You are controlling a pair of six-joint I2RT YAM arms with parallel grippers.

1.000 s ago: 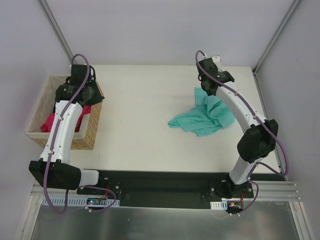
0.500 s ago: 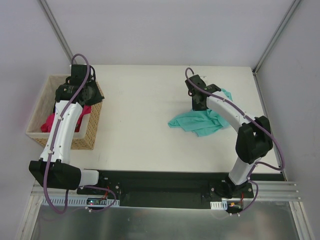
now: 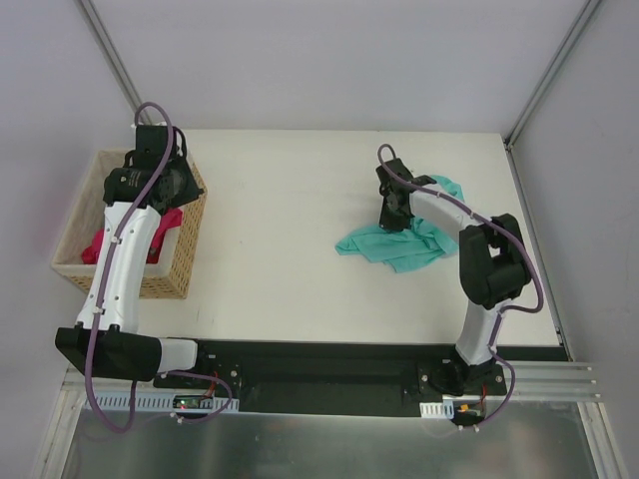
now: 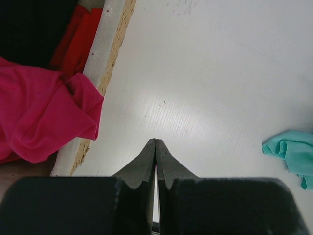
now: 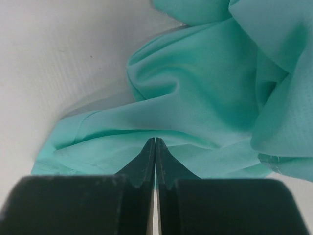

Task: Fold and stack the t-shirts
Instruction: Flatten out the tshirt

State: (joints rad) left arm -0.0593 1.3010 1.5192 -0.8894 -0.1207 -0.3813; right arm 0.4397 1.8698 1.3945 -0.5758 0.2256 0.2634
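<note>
Over teal t-shirt (image 5: pixel 205 98), right gripper (image 5: pixel 155 140) closed; left gripper (image 4: pixel 155 141) closed beside basket (image 4: pixel 106 49).

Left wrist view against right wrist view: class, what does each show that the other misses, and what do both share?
Only the left wrist view shows the wicker basket and the magenta pink t-shirt draped over its rim. Only the right wrist view shows the teal t-shirt close up, its crumpled folds filling most of the picture. Both show the white table, a shut claw (left claw, right claw) and some teal cloth, only a corner in the left view.
</note>
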